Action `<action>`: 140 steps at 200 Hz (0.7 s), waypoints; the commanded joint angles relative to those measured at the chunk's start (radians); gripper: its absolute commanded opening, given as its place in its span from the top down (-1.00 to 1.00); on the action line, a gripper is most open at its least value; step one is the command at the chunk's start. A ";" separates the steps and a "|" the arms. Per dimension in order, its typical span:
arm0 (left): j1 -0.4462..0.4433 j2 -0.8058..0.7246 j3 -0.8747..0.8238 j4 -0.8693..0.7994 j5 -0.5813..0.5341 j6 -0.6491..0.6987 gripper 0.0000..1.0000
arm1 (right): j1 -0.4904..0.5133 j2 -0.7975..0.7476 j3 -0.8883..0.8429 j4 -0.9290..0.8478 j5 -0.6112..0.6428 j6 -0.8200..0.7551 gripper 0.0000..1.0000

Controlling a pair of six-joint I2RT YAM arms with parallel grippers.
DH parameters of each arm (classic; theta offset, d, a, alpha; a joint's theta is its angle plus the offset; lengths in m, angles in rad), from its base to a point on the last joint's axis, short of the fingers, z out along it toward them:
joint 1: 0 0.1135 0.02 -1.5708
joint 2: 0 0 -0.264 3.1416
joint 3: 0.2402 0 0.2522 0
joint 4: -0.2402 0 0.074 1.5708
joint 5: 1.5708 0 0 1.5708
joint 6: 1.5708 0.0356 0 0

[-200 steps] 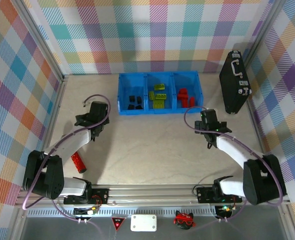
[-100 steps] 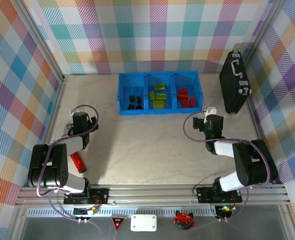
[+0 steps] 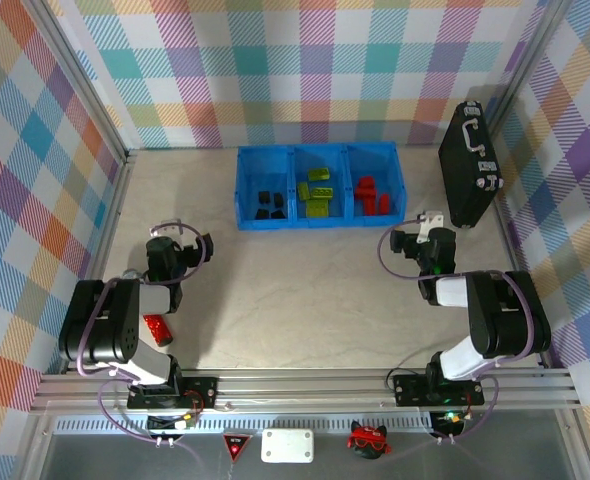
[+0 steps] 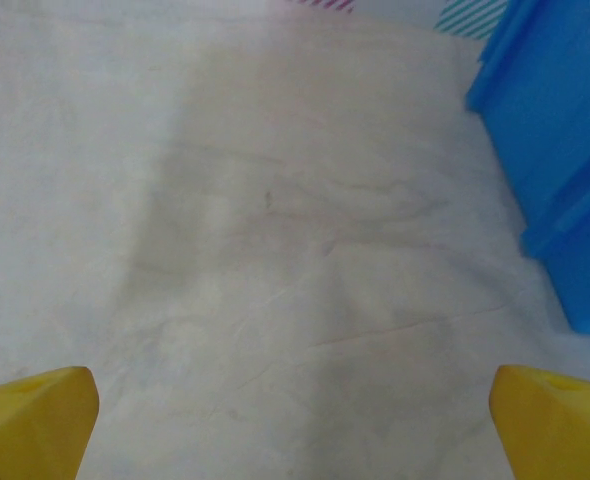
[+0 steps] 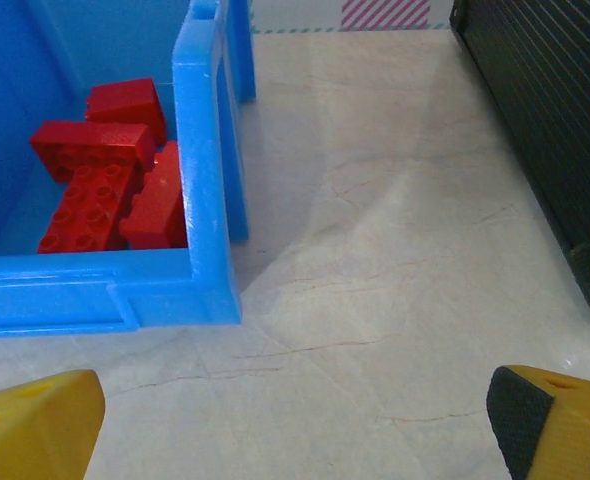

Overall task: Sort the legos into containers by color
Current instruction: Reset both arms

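Quick update from us: over the last second the left arm has lowered its gripper and the right one has moved a little toward the containers (image 3: 242, 190); the left gripper (image 3: 197, 247) now sits low by the left wall and the right gripper (image 3: 412, 238) hangs just short of the right-hand bin; both have their jaws spread wide with nothing between them, and in the wrist views we just see yellow fingertips (image 4: 35, 420) at the corners over bare table (image 3: 295, 290). The legos (image 3: 317, 190) look sorted: black in the left bin, lime green in the middle, red in the right one. We can't spot any loose brick on the table; there's a red cylinder (image 3: 156, 328) near the left arm and the black case (image 3: 470, 165) off right, neither one a brick. So we reckon the job's basically done.
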 commanded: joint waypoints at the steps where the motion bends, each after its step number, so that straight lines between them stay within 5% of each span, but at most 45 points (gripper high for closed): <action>1: -0.014 0.024 0.002 0.066 0.046 0.034 -0.99 | -0.005 0.002 -0.001 0.035 -0.034 0.019 -0.98; 31: -0.092 0.033 0.059 -0.022 -0.092 0.086 -0.99 | -0.005 0.003 -0.002 0.038 -0.034 0.020 -0.98; 140: -0.092 0.030 0.060 -0.030 -0.094 0.084 -0.99 | -0.006 0.003 -0.001 0.034 -0.035 0.020 -0.98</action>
